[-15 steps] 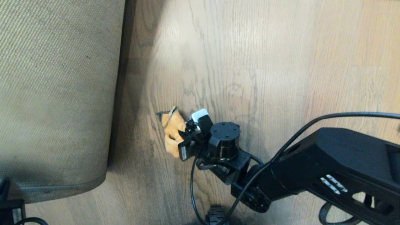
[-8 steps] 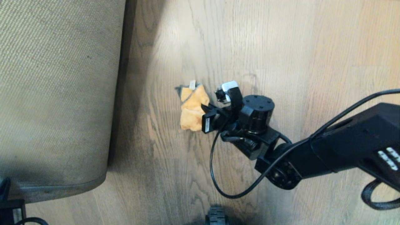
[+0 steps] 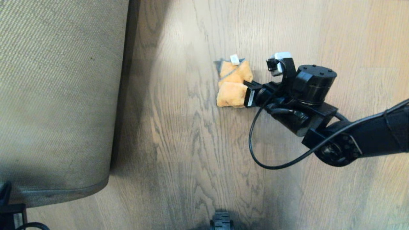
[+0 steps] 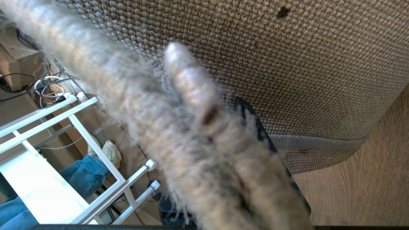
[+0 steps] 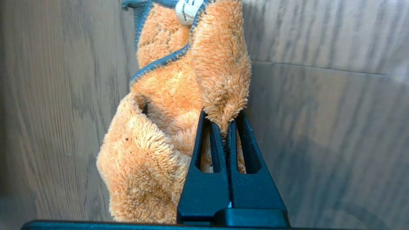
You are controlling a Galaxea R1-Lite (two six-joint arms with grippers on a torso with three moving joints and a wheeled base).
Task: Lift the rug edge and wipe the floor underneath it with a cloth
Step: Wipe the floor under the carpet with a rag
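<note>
The rug edge (image 3: 119,105) is held up off the floor (image 3: 179,143) on the left, its beige woven backing (image 3: 57,95) facing me. My left gripper (image 4: 223,121) is shut on the rug edge, with grey pile draped over one dark finger (image 4: 271,150) and the grey hem (image 4: 319,142) beyond it. Only a corner of that arm (image 3: 9,214) shows in the head view. My right gripper (image 3: 247,92) is shut on the orange cloth (image 3: 233,86), which lies bunched on the bare planks well right of the rug. Up close, a fold of the cloth (image 5: 166,95) is pinched in the right gripper (image 5: 223,116).
A loop of black cable (image 3: 255,140) hangs from the right arm over the floor. A black part of the base (image 3: 220,222) sits at the near edge. Past the rug are a white metal frame (image 4: 48,127), loose cables and a person's jeans-clad leg (image 4: 83,175).
My right gripper has swept the cloth across the floor, away from the rug and farther from me. The rug and the left arm have kept still.
</note>
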